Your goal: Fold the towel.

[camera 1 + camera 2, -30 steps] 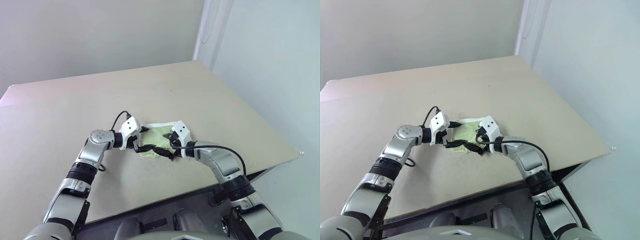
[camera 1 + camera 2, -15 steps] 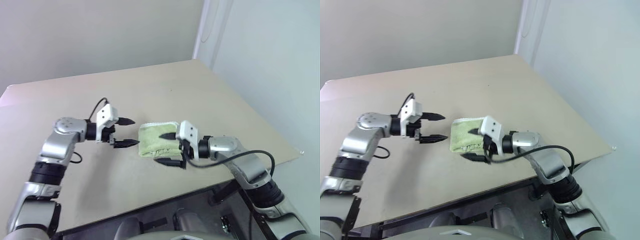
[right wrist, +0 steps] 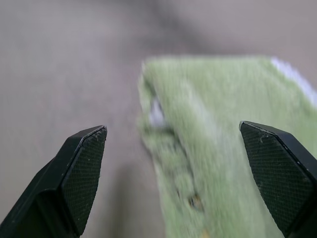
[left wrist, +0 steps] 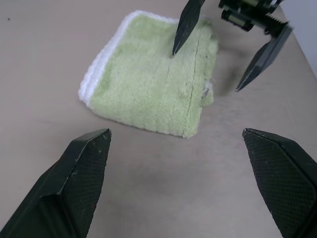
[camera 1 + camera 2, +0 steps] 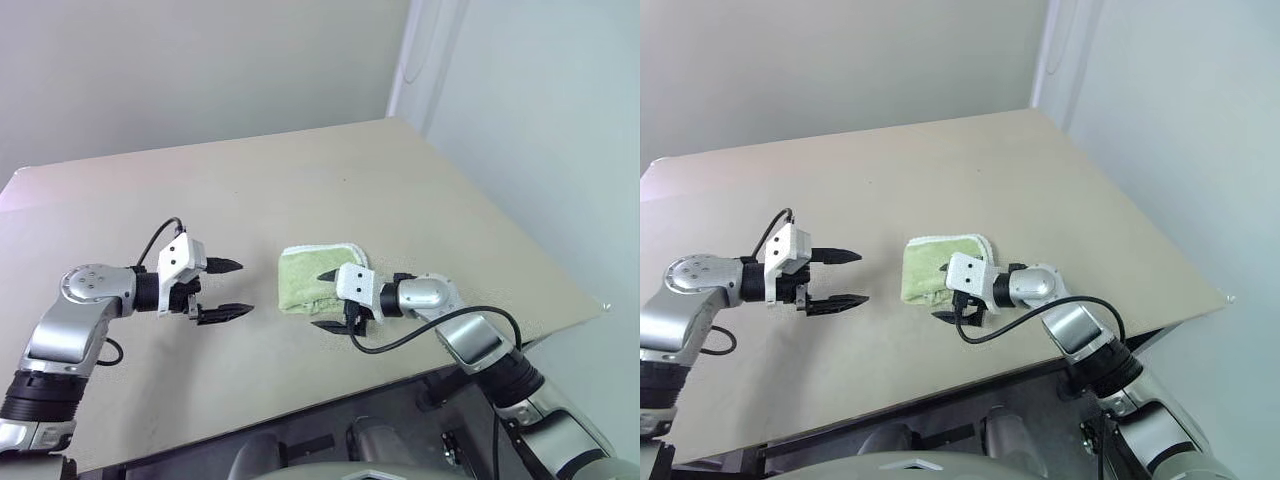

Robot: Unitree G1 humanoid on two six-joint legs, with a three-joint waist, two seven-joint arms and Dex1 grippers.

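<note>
The towel, light green with white edging along its far side, lies folded in a small rectangle on the tan table. My left gripper hovers open and empty a short way to the towel's left, pointing at it. In the left wrist view the towel lies ahead of the wide-spread fingers. My right gripper is open and empty at the towel's near edge, one finger over the cloth and the other over the table. A small white tag shows at the towel's corner in the right wrist view.
The table's right edge runs close behind the right arm, and its front edge is just below both arms. A pale wall and a white corner post stand beyond the far edge.
Both grippers were down on the towel a second ago. The left has pulled back to the left and up. The right has rolled and stays at the near edge. The towel lies folded.
</note>
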